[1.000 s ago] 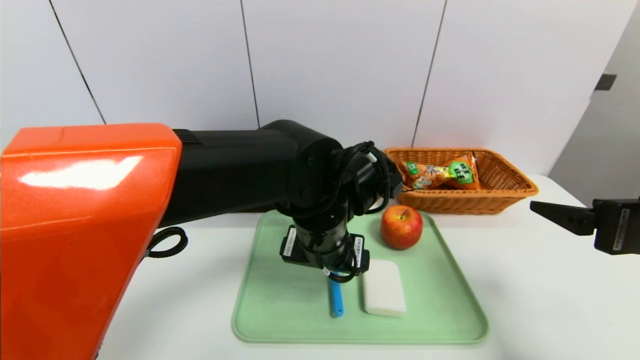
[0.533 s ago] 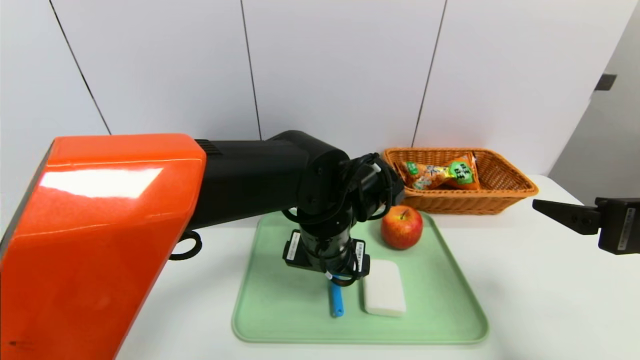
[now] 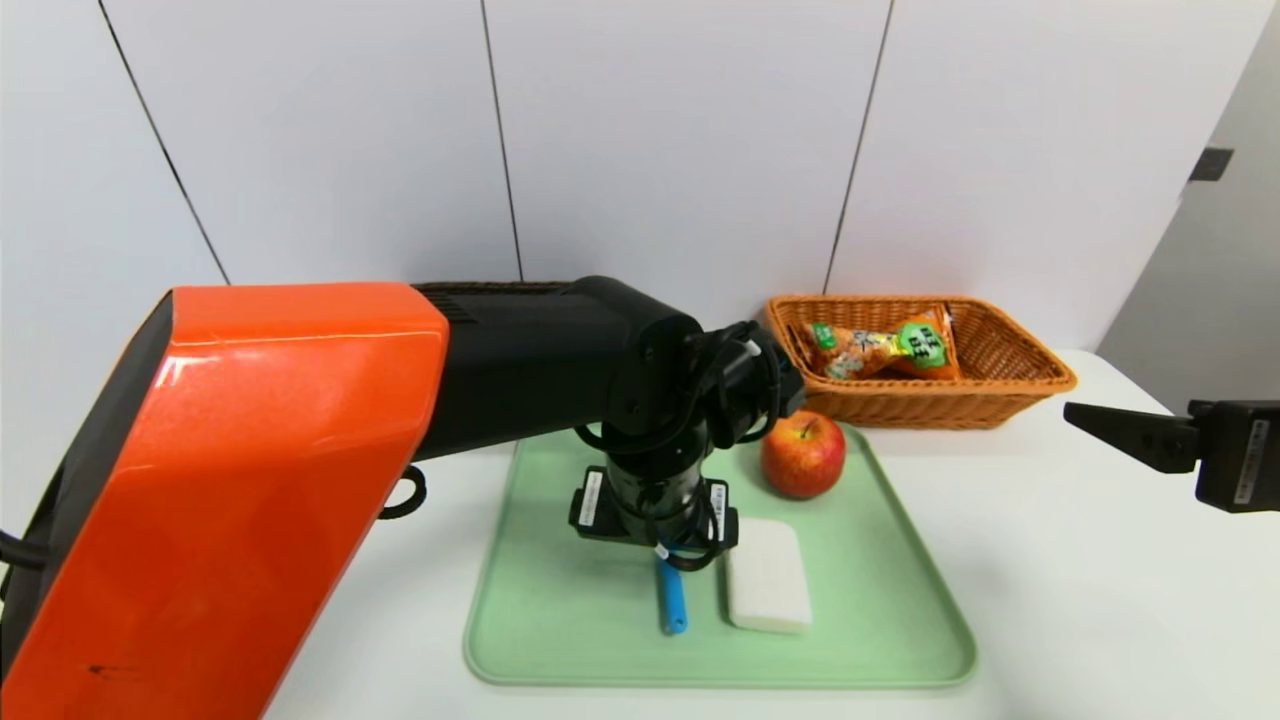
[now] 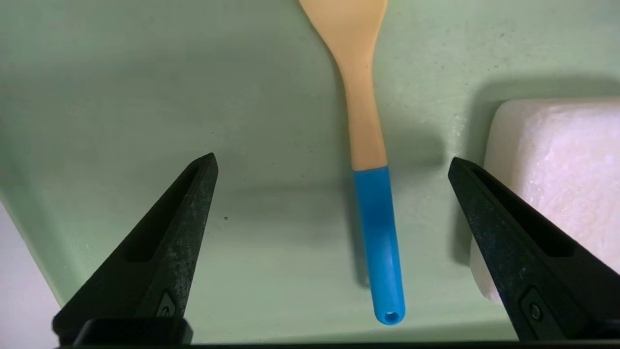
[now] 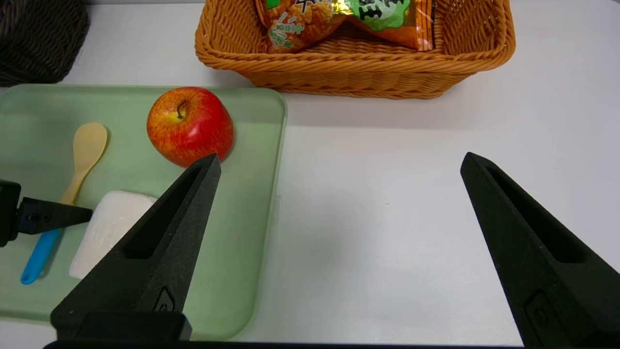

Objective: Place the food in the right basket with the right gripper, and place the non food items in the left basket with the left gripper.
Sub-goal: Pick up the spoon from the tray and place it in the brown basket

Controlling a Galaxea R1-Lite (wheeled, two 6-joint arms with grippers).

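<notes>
Jaws spread wide, the left gripper (image 4: 332, 162) hangs above the blue-handled spoon (image 4: 370, 160) on the green tray (image 3: 900, 620), beside the white soap (image 3: 767, 588). Next move, likely: drop, straddle the handle, close. The right gripper (image 5: 339, 162), jaws apart, waits right of the tray.
</notes>
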